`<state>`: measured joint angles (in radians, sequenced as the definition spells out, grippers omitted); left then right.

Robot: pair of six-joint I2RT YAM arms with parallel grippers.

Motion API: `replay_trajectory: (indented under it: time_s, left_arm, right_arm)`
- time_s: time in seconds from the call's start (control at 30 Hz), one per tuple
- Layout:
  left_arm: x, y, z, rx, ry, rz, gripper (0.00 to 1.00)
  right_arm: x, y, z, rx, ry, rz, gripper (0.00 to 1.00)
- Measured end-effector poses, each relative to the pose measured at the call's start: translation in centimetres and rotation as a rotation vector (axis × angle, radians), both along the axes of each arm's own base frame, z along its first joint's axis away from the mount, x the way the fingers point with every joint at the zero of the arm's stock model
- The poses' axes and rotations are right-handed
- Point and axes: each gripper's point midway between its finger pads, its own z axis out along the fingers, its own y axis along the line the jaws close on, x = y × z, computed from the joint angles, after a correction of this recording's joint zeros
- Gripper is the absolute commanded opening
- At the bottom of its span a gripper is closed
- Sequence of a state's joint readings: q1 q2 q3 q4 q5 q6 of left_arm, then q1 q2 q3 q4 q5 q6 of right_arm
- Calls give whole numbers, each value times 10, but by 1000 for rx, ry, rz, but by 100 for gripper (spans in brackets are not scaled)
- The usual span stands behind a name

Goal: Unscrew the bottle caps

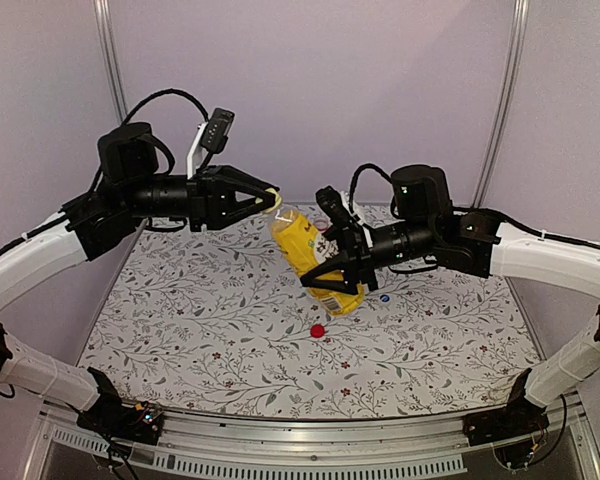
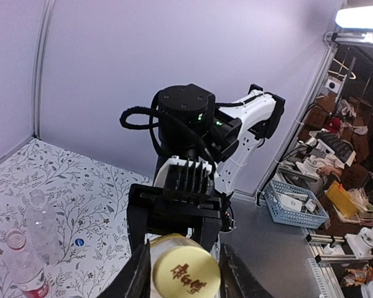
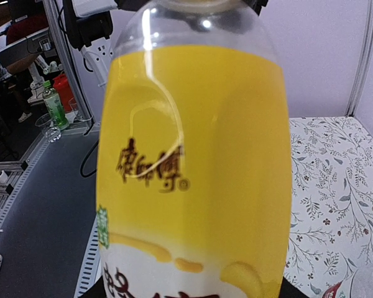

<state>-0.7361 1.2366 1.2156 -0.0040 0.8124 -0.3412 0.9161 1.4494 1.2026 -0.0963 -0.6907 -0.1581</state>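
My right gripper (image 1: 335, 272) is shut on the body of the yellow-liquid bottle (image 1: 315, 255) and holds it tilted above the table, neck toward the left arm. The bottle fills the right wrist view (image 3: 193, 155). The yellow cap (image 2: 185, 268) sits on its neck. My left gripper (image 1: 266, 197) is open, one jaw on each side of the cap with thin gaps showing. The red cap (image 1: 318, 330) and the blue-white cap (image 1: 385, 297) lie loose on the table. The clear unlabelled bottle (image 2: 42, 225) and the red-label bottle (image 2: 26, 273) show in the left wrist view.
The floral tablecloth (image 1: 210, 330) covers the table, with purple walls behind. Off the table's side, a blue basket (image 2: 295, 205) and cluttered benches stand. A clear bottle's edge shows at the lower right of the right wrist view (image 3: 363, 282).
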Motion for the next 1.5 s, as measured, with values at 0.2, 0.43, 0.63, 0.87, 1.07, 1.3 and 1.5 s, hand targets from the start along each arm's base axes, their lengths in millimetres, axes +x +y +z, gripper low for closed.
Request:
replay_trajectory:
  time_s: [0.2,0.43,0.63,0.87,1.07,1.3,1.5]
  left_arm:
    - [3,-2,0,-1,-12,11,18]
    - [22,-1,-1,-6,62,130,2]
    - [56,-3,-10,-21,237,334,0]
    - [97,0,-29,-25,408,541,0]
    - [118,-5,-30,-13,471,616,11]
    - [121,-7,-32,-9,478,625,63]
    - [95,-2,-19,-14,363,554,99]
  right_arm:
    - [2,0,-1,-3,8,-10,40]
    - [24,-2,-1,-30,-25,-139,39]
    - [55,-8,-6,-90,-80,-321,37]
    - [91,-12,-22,-210,-220,-556,37]
    - [112,-21,-20,-255,-323,-705,37]
    - [117,-24,-21,-280,-370,-739,38]
    - [99,-22,-24,-261,-340,-651,38]
